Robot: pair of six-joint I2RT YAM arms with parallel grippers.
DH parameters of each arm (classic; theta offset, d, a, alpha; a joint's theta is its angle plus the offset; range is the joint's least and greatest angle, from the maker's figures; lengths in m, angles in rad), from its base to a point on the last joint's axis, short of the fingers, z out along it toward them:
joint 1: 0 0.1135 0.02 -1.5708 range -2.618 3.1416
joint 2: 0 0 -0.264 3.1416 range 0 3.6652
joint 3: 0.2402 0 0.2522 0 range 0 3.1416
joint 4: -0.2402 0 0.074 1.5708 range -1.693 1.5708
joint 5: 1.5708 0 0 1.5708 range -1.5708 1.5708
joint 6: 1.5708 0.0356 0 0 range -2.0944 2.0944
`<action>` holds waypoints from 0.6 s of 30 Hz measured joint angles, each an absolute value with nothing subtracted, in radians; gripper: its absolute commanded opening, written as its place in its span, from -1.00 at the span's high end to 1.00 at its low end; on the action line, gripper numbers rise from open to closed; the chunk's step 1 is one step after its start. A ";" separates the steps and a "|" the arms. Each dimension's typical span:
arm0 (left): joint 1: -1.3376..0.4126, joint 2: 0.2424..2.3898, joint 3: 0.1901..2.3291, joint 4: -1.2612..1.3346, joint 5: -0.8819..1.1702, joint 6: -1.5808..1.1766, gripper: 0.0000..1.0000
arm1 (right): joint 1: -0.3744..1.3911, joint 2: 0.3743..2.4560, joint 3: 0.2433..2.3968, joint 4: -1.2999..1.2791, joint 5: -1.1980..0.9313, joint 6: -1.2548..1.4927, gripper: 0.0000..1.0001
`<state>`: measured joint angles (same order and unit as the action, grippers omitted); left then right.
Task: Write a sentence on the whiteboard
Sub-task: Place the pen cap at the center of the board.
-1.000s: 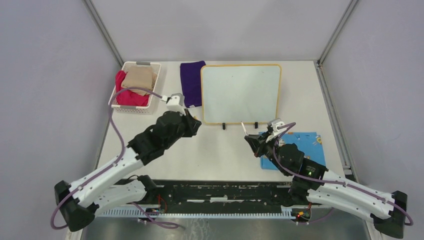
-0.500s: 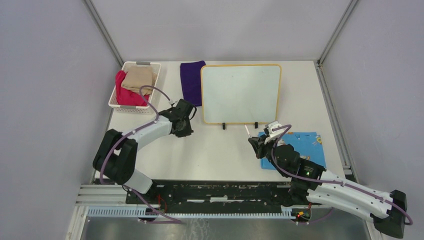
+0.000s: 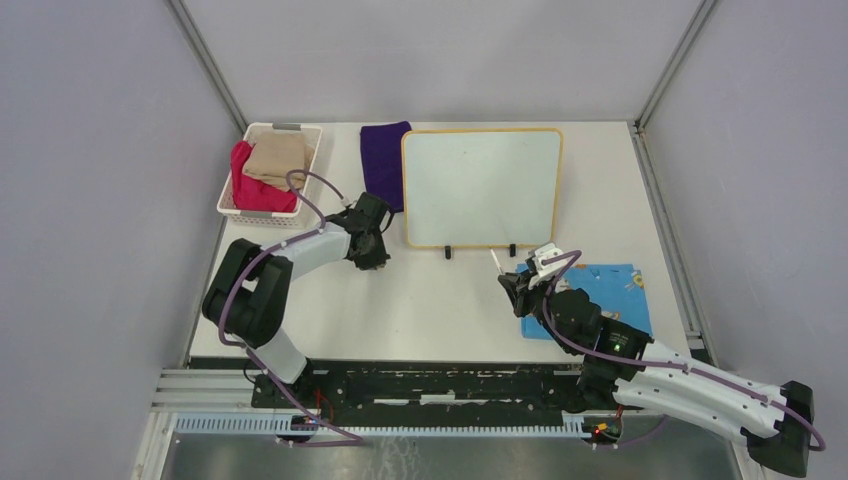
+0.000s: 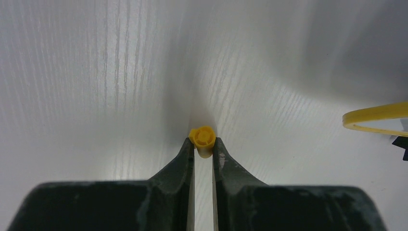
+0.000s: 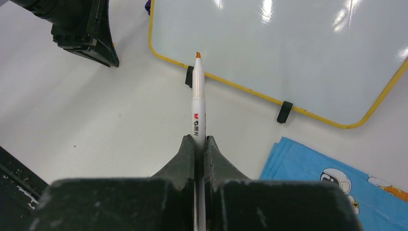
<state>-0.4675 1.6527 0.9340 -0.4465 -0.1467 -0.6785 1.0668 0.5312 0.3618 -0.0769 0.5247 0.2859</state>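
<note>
On the far half of the table (image 3: pixel 440 300) the whiteboard (image 3: pixel 482 185) lay flat, its surface blank; no stroke of the sentence showed on it in either the overhead or the right wrist view. The right gripper (image 5: pixel 199 139) was clamped on the white barrel of a marker (image 5: pixel 197 103), whose bare orange tip pointed at the board's near yellow edge, above one of the black clip feet, not yet over the white. The left gripper (image 4: pixel 202 143) pinched the marker's yellow cap (image 4: pixel 202 136) low over the table, just left of the board's near corner. A blue cartoon cloth (image 3: pixel 620 280) lay under the right forearm.

The step in hand looked like setting the cap down on the table. The next move would call for opening the left gripper to let go of the cap.

Compared with a second earlier, the left arm had folded back, its elbow drawn up and in, while its gripper stayed beside the board. The right arm had drifted only slightly, and the board had not moved.
</note>
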 measured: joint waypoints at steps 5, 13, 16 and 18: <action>-0.466 1.654 0.930 -0.428 -0.146 -0.677 0.45 | 1.066 0.535 0.362 -0.077 0.525 0.279 1.00; -0.464 1.654 0.923 -0.397 -0.128 -0.676 0.29 | 1.067 0.543 0.362 -0.077 0.525 0.272 1.00; -0.464 1.654 0.921 -0.387 -0.121 -0.676 0.22 | 1.066 0.543 0.362 -0.077 0.525 0.271 1.00; -0.464 1.654 0.921 -0.383 -0.120 -0.676 0.17 | 1.067 0.543 0.362 -0.077 0.526 0.271 1.00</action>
<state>-0.4641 1.6543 0.9207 -0.3832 -0.1196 -0.6762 1.0668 0.5430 0.3618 -0.0772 0.5259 0.2714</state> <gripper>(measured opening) 0.383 0.041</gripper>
